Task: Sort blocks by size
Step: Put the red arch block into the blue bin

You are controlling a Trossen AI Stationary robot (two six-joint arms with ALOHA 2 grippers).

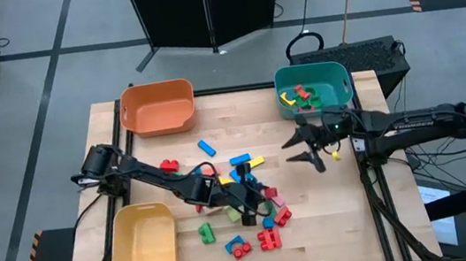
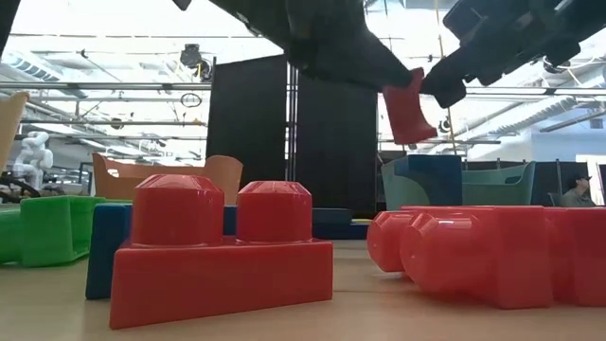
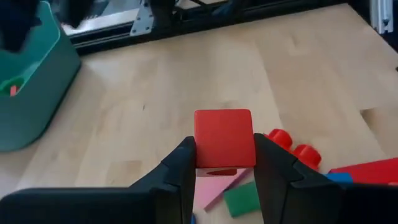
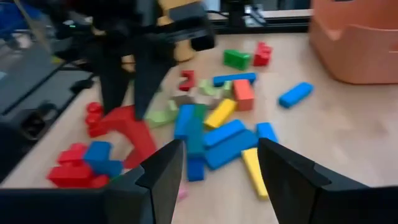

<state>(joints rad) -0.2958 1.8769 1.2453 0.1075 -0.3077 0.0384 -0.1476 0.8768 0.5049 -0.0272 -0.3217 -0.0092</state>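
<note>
Nearest me, at the front middle of the counter [image 1: 333,216], my left pincer [image 3: 224,163] is clamped on a red block [image 3: 224,138] and holds it above the scattered blocks [image 1: 247,209]. Farther back, toward the right edge, my right pincer [image 1: 305,148] hangs partly open and empty, just in front of the teal bin [image 1: 336,100] at the far right corner, which already holds a few blocks.

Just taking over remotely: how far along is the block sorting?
Early. Done: a few blocks lie in the teal bin; the orange bin and yellow bin look empty. In hand: the left gripper holds a red block above the table. The right gripper hangs open, empty. Left: the main pile mid-table.
</note>
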